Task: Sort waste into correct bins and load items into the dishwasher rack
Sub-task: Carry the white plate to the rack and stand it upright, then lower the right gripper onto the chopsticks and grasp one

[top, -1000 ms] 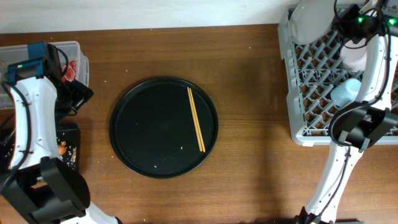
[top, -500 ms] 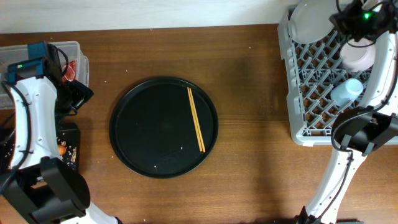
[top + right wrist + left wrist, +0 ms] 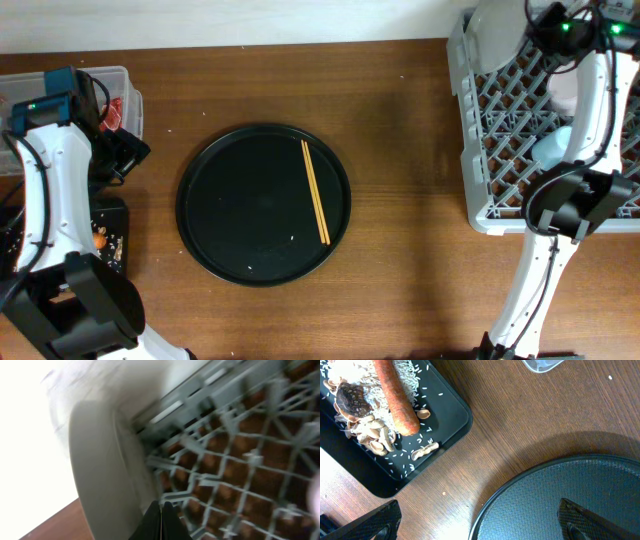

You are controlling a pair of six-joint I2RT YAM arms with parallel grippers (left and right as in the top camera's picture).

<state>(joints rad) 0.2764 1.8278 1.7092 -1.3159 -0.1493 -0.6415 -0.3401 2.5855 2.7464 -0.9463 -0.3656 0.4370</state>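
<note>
I see a brown wooden table carrying a round black tray at its middle and a grey rack on the right. At the left edge sit a clear tub and a flat black tray. A few pale specks, possibly crumbs, lie on the wood.

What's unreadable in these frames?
Overhead: right arm covers part of the bowl and cup.
Overhead: left arm hides most of the clear tub; contents unclear.
Right wrist: motion blur smears the plate and dishwasher rack.
Left wrist: flat black tray cut off by the frame edge.
</note>
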